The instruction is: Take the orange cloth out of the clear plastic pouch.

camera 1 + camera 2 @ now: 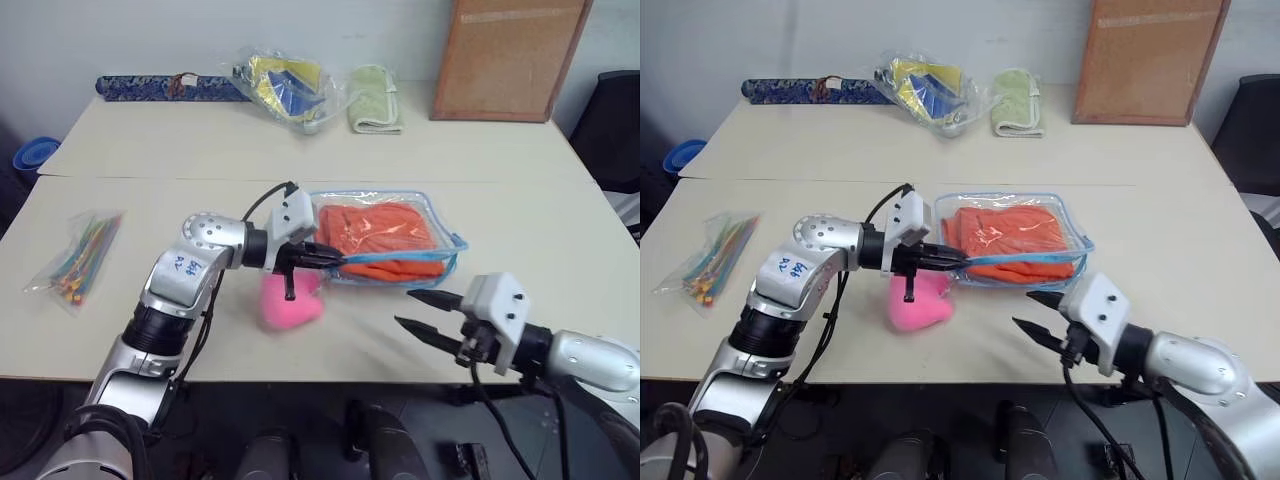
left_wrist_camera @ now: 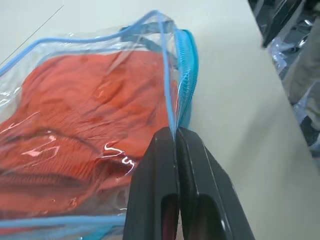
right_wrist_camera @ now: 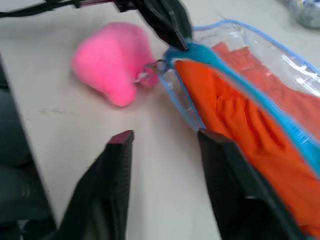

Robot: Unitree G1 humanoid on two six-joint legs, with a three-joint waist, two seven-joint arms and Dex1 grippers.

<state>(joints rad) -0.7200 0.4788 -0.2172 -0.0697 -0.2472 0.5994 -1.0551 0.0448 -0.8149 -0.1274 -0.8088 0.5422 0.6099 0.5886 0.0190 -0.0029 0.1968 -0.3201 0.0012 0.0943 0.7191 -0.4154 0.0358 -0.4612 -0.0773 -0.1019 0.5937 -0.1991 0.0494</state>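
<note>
Right hand (image 1: 418, 310) spread (empty), left hand (image 1: 335, 258) pinching pouch (image 1: 440, 215)

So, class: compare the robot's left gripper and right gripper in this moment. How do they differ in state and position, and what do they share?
The left gripper is shut, pinching the clear plastic pouch's blue-trimmed edge; the right gripper has its fingers apart and holds nothing. The left gripper is at the pouch beside the pink heart charm; the right gripper hovers short of the pouch, above the table. Both have two black fingers and point toward the pouch holding the orange cloth.
</note>
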